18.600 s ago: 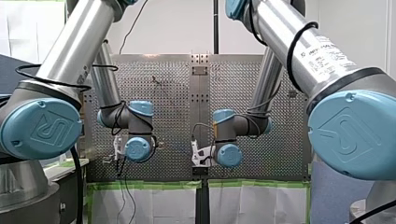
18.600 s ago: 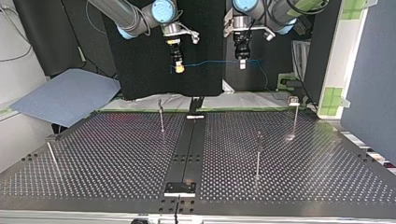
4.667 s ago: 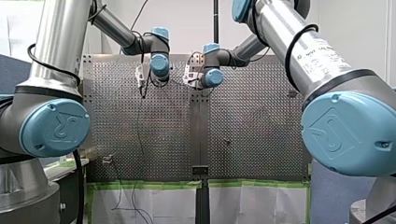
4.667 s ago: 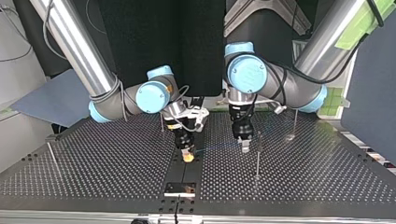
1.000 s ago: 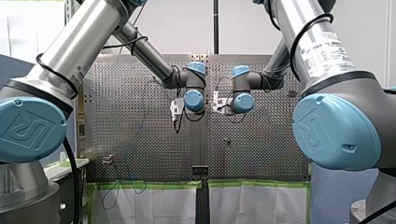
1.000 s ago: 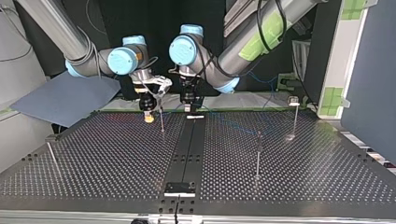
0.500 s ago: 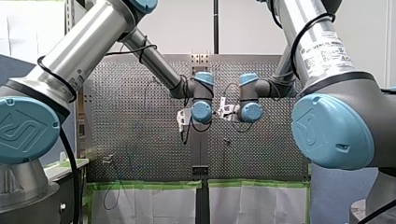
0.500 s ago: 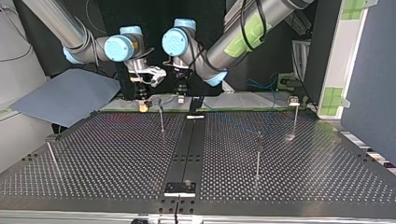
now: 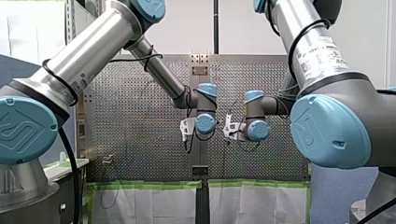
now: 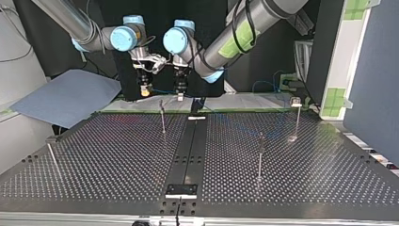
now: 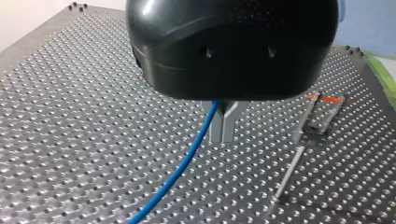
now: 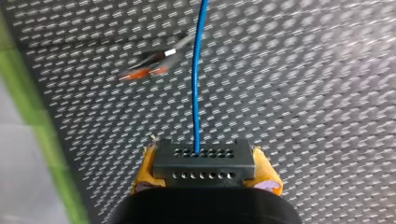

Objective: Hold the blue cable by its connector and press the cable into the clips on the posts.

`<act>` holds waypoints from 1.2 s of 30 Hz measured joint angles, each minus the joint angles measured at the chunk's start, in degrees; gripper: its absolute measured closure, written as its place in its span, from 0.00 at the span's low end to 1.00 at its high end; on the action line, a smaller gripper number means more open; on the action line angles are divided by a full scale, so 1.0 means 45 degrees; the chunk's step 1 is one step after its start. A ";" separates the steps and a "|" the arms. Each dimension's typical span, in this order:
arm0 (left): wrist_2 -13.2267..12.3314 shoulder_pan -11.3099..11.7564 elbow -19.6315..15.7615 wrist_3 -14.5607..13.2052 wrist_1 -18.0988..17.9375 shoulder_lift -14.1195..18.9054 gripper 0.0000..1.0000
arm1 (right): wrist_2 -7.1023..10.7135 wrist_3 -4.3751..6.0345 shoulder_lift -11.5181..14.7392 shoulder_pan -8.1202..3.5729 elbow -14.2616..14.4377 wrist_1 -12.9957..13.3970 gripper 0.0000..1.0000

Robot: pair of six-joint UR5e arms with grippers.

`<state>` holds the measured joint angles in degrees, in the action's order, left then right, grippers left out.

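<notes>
Cable routing on the perforated table [image 10: 108, 155], read in the top view from near to far. Near: 1 post [image 10: 259, 157] right of the centre rail; whether the cable already sits in its clip cannot be told. Farther: the target post [image 10: 162, 117], left of centre by the far edge, its clip [image 10: 160, 101] empty. Beyond and above that clip: the blue cable [image 10: 162, 91], a short span between the 2 claws. My right gripper [image 10: 145, 90], with yellow pads, pinches the black connector [image 12: 204, 161] by its sides. My left gripper [image 10: 180, 95] has its metal fingers [image 11: 217, 130] pressed together on the cable. Probable step: lowering the span into the target clip. Done well: span taut and level, centred over the clip's slot, then a straight descent with both claws at equal height. Pose: both wrists point down, side by side, with forearms reaching in from opposite sides.
</notes>
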<state>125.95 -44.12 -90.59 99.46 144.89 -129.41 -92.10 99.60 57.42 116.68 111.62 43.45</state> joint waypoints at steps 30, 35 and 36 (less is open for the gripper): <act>-0.0787 0.0070 0.0003 -0.0947 -0.1252 -0.1987 1.00 | 0.0486 -0.0057 -0.1387 -0.1299 0.0677 0.1361 1.00; -0.0905 0.0002 0.0148 -0.0956 -0.1142 -0.1996 1.00 | 0.0820 -0.0040 -0.1621 -0.1493 0.0374 0.1250 1.00; -0.0912 -0.0021 0.0217 -0.0956 -0.1100 -0.1996 1.00 | 0.0886 -0.0035 -0.1632 -0.1525 0.0327 0.1228 1.00</act>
<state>121.84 -44.22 -89.62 95.16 139.94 -138.39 -88.11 99.45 50.08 109.82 113.10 48.98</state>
